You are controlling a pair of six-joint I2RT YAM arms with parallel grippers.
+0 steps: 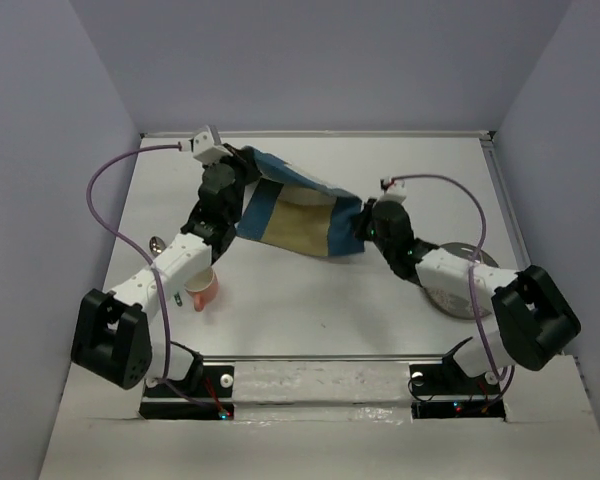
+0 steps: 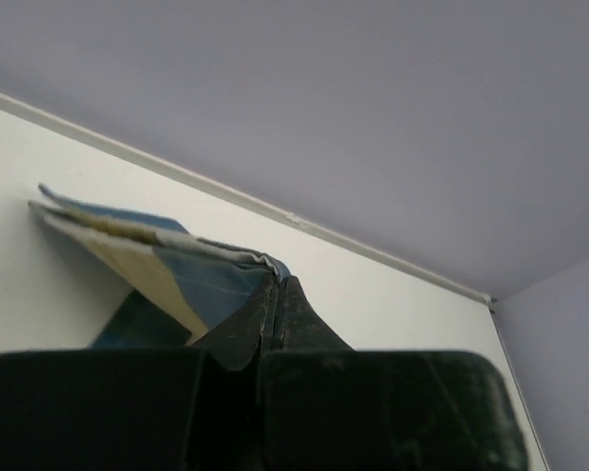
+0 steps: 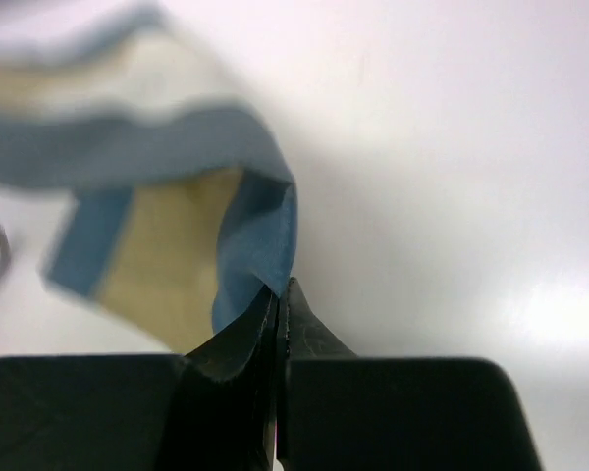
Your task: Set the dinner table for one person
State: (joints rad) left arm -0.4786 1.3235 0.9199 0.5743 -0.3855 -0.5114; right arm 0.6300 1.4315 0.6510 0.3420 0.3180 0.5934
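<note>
Soft, even light from overhead, with only a faint shadow on the dinner table under the placemat. Right wrist view's badly blurred – placemat smeared, and a bright patch right of it, probably glare.

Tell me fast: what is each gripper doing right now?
left gripper: closed, pinching one edge of the placemat.
right gripper: closed, pinching the placemat at its other end.

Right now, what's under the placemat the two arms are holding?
Bare white dinner table shows in front of the sagging placemat; the patch straight beneath the cloth is covered, so anything there is unseen.
</note>
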